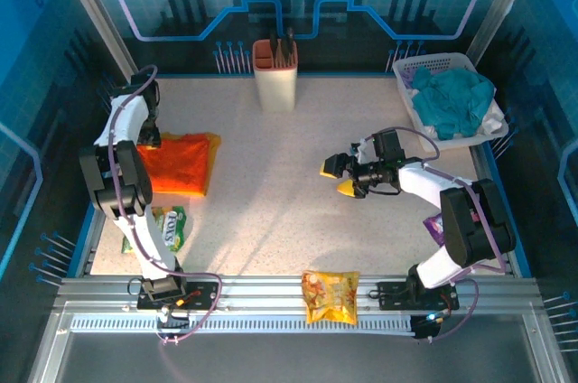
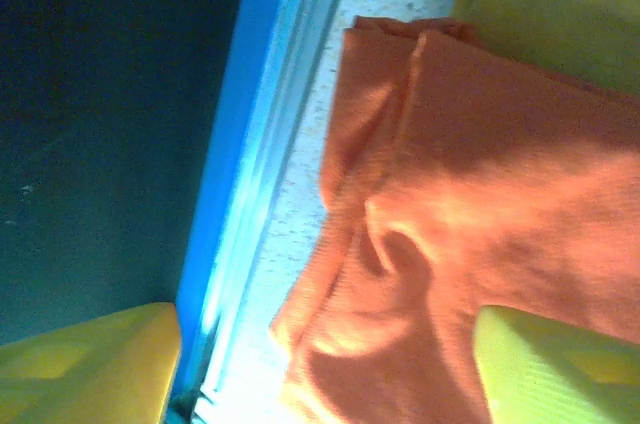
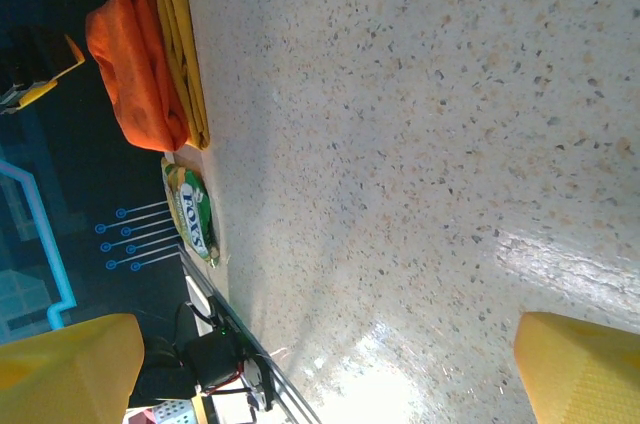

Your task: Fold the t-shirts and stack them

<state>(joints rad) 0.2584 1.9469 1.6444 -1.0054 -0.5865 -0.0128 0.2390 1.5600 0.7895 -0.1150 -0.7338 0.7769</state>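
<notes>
Shirts lie stacked by the left edge of the table (image 1: 271, 193), toward its far-left corner. The orange t-shirt (image 1: 176, 164) is on top. The mustard t-shirt (image 1: 212, 142) is under it, w/ a strip showing along the far and right sides.

In the left wrist view the orange t-shirt (image 2: 480, 214) looks roughly folded but rumpled, w/ creases and a loose flap at its edge. The mustard t-shirt (image 2: 560, 14) peeks out past it.

L gripper (image 1: 149, 136) hangs over the stack's left part, jaws wide apart, nothing held. On its own cam the L gripper (image 2: 325, 379) has one finger over orange fabric and the other out past the blue border rail (image 2: 235, 194). It is above the cloth, not touching it.

R gripper (image 1: 339, 177) is mid-table, right of centre, well apart from the shirts, jaws fully spread, empty. On the right wrist cam the R gripper (image 3: 325, 374) has bare speckled surface between its fingers. The orange t-shirt (image 3: 135, 54) and mustard t-shirt (image 3: 182, 34) show far off, and the green packet (image 3: 190, 214) is beside them.

Other items:
- Green packet (image 1: 163, 225) is near the left edge, on the near side of the stack.
- Snack packet (image 1: 330, 297) is at the near edge.
- White basket (image 1: 447, 62) w/ teal cloth (image 1: 456, 98) is in the far-right corner.
- Utensil holder (image 1: 275, 80) is at the far edge, approx. centre.
</notes>
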